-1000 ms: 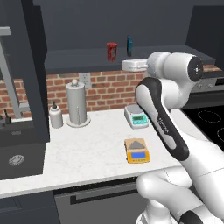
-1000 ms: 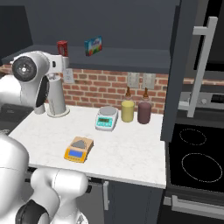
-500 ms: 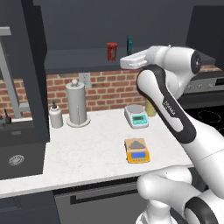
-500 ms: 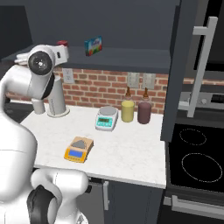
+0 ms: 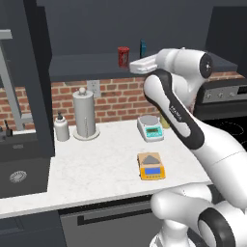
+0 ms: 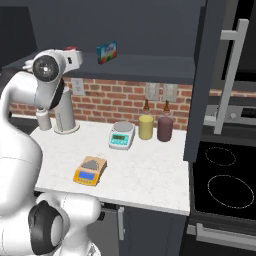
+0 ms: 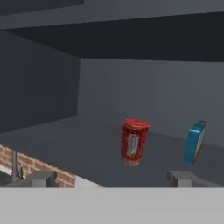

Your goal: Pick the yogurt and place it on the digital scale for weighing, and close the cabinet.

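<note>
The yogurt (image 7: 134,142), a dark red cup, stands upright on the open cabinet's shelf (image 5: 87,65), straight ahead in the hand view. It also shows on that shelf from the left base view, yogurt (image 5: 123,56). My gripper (image 7: 113,179) is open and empty, level with the cup and short of it; its fingertips (image 7: 41,178) sit wide apart. From the left, the gripper (image 5: 134,64) hovers just right of the cup. The orange-yellow digital scale (image 5: 151,166) lies on the counter below, also digital scale (image 6: 90,170). Both cabinet doors (image 6: 212,75) stand open.
A slim blue container (image 7: 194,142) stands right of the cup. On the counter are a white scale (image 5: 150,129), a paper towel holder (image 5: 85,116), a soap bottle (image 5: 61,128), a yellow jar (image 6: 146,126) and a dark jar (image 6: 164,128). The stove (image 6: 225,180) lies right, the sink (image 5: 17,176) left.
The arm has swung its hand up and leftward toward the shelf, bringing the open gripper closer to the yogurt. Nothing on the counter moved.
</note>
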{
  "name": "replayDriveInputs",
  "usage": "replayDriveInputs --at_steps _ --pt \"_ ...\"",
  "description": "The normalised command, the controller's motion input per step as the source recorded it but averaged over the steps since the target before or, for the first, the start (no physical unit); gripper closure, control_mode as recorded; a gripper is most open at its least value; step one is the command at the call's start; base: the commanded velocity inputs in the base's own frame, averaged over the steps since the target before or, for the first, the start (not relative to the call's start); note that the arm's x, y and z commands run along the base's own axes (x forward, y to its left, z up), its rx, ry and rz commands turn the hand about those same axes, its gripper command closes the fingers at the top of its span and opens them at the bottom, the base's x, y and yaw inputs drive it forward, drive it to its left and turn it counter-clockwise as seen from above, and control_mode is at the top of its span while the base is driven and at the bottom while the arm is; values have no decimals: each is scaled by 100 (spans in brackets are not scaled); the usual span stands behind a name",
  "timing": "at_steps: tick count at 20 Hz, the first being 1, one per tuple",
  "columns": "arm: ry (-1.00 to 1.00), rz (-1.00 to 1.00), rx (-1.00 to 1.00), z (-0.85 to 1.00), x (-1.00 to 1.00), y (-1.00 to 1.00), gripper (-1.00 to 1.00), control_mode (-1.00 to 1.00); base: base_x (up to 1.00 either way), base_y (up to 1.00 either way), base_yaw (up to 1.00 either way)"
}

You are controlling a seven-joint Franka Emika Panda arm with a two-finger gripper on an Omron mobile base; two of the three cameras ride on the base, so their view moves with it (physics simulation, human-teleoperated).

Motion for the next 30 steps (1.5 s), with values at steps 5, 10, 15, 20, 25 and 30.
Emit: replayDriveInputs --at_steps 5,10,15,20,25,30 --pt "1 -5 0 0 33 0 -100 -100 0 0 0" --pt "1 -2 0 0 32 0 -100 -100 0 0 0" --pt "1 0 0 0 33 0 -100 -100 0 0 0" --pt "3 0 0 0 33 0 -100 -100 0 0 0" --pt "4 0 0 0 32 0 -100 -100 0 0 0" --pt "2 0 0 0 25 0 -100 -100 0 0 0"
